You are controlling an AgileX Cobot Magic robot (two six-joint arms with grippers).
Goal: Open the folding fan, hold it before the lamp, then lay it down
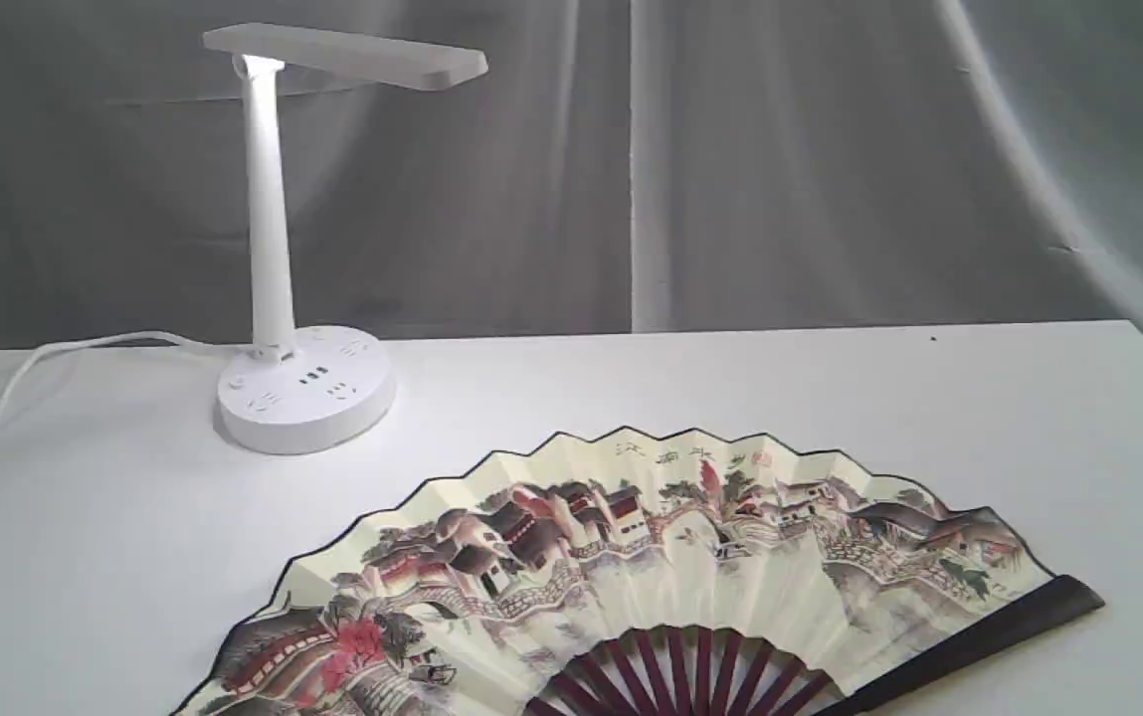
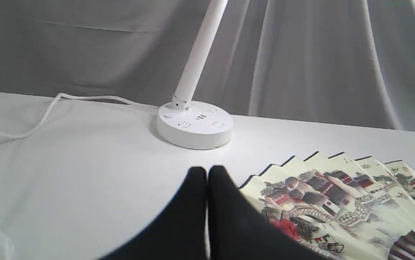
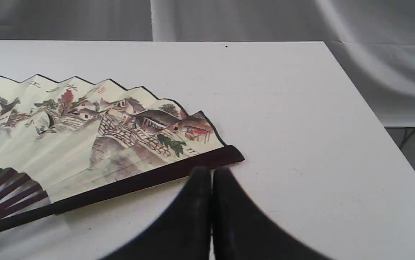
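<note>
Cream pleated paper folding fan lies spread flat near the lamp; left pincer, right pincer pressed together, empty.

left hand closed, right hand closed

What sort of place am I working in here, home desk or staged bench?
Probably a staged test bench: a plain white table, grey cloth draped behind it as a backdrop, and the lamp and folding fan set out like props.
</note>
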